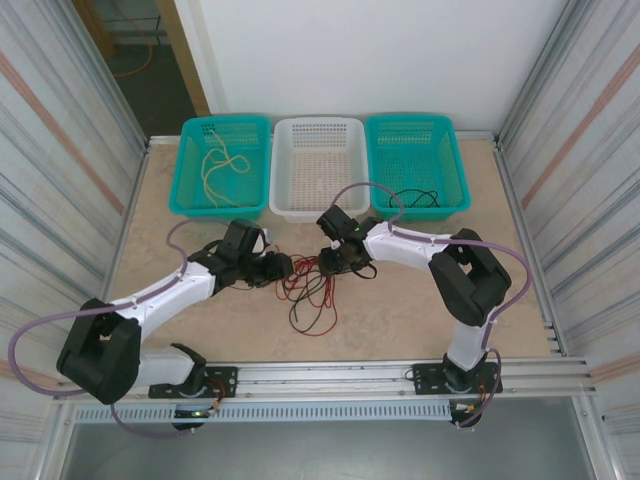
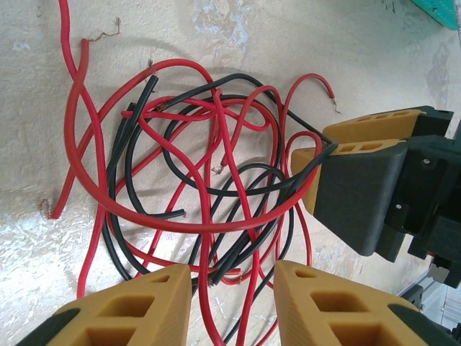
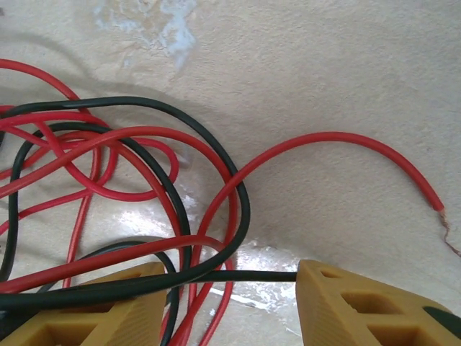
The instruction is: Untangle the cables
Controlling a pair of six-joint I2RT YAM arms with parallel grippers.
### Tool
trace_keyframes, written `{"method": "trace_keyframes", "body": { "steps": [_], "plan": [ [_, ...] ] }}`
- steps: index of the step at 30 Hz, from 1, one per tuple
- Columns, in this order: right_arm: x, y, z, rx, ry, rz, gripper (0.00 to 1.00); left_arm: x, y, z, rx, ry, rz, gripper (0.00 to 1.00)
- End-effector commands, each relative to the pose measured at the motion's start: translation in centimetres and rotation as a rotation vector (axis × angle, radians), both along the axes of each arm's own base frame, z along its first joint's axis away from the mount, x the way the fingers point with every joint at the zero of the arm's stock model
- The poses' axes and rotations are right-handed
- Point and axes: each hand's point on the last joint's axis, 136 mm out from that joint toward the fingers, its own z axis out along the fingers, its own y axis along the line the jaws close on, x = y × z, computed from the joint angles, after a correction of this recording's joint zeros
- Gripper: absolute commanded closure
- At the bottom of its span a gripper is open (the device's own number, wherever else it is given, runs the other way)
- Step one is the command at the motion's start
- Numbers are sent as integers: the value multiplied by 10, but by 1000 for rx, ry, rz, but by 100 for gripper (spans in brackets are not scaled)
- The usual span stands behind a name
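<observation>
A tangle of red and black cables (image 1: 310, 288) lies on the beige table between my two grippers. My left gripper (image 1: 277, 267) sits at its left edge. In the left wrist view its jaws (image 2: 234, 277) stand open, with red cables (image 2: 180, 225) and black ones running loose through the gap. My right gripper (image 1: 341, 262) is at the tangle's right edge. Its jaws (image 3: 230, 277) are open; a black cable (image 3: 245, 274) lies across the gap, over one finger and against the other's tip. A free red end (image 3: 324, 137) curls off to the right.
Three baskets line the far edge: a teal one (image 1: 186, 170) holding a yellow cable (image 1: 222, 165), a white one (image 1: 283, 170), and a teal one (image 1: 455, 165) holding a black cable (image 1: 415, 198). Corrugated walls stand at both sides. A metal rail (image 1: 350, 375) runs along the near edge.
</observation>
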Motion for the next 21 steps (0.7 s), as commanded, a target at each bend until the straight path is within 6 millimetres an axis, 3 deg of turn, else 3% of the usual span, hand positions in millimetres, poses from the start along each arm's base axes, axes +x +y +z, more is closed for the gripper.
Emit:
{"method": "trace_keyframes", "body": {
  "steps": [1, 4, 11, 15, 21],
  "plan": [
    [-1, 4, 1, 18, -13, 49, 56, 0, 1, 3, 3, -11, -16, 64],
    [-1, 6, 0, 28, -16, 59, 63, 0, 1, 4, 3, -14, -15, 64],
    [-5, 3, 3, 12, -38, 54, 92, 0, 1, 1, 8, -2, -14, 63],
    [-15, 6, 20, 4, -96, 92, 99, 2, 0, 1, 6, -4, -16, 63],
    [-25, 5, 46, -4, -166, 111, 100, 4, -3, 3, -6, -5, -19, 63]
  ]
}}
